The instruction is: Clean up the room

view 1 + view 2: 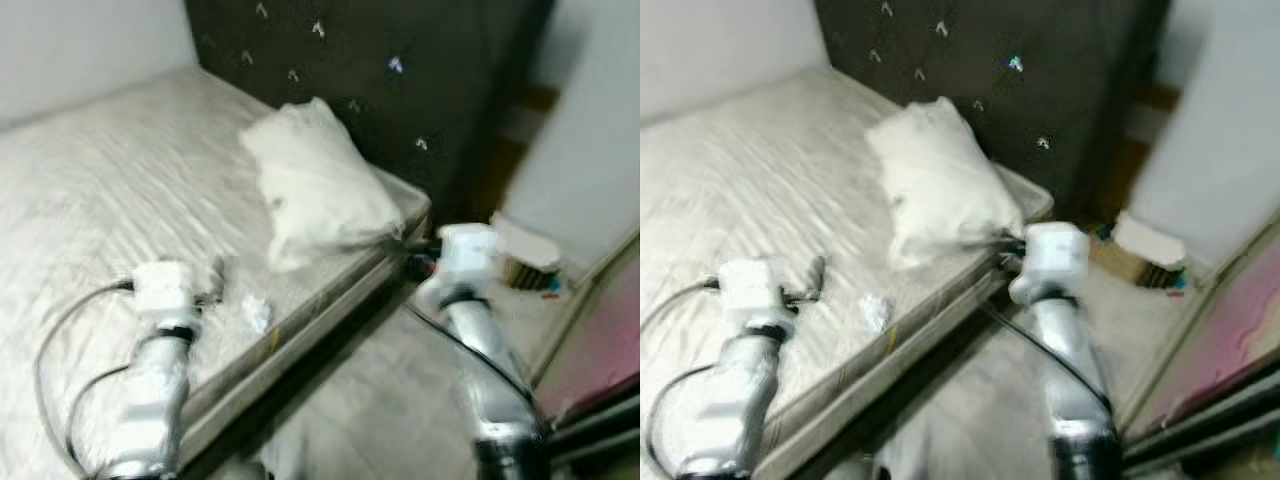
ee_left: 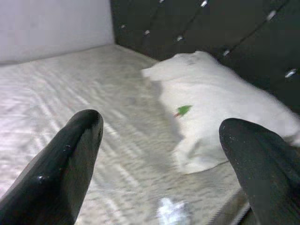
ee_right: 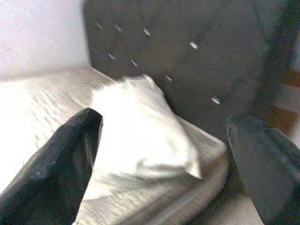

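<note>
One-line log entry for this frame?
left gripper: open, over mattress | right gripper: open, near pillow | crumpled wrapper: on mattress

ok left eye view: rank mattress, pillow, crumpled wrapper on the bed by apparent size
1. mattress, spans most of the frame.
2. pillow, lying by the dark headboard.
3. crumpled wrapper, a small scrap near the bed edge.
The frame is blurred, but the gaps in size are plain.

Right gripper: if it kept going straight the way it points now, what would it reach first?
Probably the white pillow at the mattress corner. The right gripper, fingers open, points at the pillow's near corner, with the dark headboard behind. Blur leaves depth uncertain.
</note>
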`<state>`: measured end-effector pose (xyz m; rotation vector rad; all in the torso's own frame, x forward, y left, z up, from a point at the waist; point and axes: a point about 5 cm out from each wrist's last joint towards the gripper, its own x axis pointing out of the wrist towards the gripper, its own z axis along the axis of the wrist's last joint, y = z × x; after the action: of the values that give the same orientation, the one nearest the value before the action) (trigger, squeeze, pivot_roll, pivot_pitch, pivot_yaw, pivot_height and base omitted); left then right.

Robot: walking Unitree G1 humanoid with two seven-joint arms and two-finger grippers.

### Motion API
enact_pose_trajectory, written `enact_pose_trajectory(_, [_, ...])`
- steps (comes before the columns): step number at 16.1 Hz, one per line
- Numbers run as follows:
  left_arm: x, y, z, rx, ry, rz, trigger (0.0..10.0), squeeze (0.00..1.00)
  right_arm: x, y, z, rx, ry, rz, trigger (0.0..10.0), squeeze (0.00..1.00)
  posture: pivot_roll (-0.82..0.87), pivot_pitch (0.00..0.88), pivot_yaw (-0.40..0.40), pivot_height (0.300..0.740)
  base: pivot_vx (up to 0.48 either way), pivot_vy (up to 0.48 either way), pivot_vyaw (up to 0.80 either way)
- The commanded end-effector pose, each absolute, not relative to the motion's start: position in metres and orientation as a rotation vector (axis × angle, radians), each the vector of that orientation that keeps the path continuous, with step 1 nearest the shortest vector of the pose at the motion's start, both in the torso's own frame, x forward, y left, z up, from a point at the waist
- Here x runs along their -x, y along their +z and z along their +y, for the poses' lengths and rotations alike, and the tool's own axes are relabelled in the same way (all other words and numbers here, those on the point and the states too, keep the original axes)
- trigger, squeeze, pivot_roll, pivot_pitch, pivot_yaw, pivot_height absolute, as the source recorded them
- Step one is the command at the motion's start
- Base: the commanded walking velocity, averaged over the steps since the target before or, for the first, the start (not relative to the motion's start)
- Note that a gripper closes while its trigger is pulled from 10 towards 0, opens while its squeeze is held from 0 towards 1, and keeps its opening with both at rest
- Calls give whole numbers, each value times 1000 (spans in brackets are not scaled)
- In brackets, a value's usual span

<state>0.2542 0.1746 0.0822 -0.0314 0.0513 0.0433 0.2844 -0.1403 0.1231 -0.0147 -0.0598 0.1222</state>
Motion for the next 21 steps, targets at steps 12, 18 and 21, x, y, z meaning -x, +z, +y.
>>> enact_pose_trajectory(12, [-256,91,169,30,13,-6,10000,0,-285,119,-149,-3,96,-53,10000,0,38,0,-2,740,46,0,329])
enact_pose_trajectory(18, [-255,91,167,40,2,-10,10000,0,-286,120,-150,-2,91,-55,10000,0,33,0,-5,740,338,0,0])
enact_pose_trajectory(21, [-256,91,166,44,2,-5,10000,0,-285,118,-152,-3,83,-47,10000,0,33,0,-7,740,344,0,0])
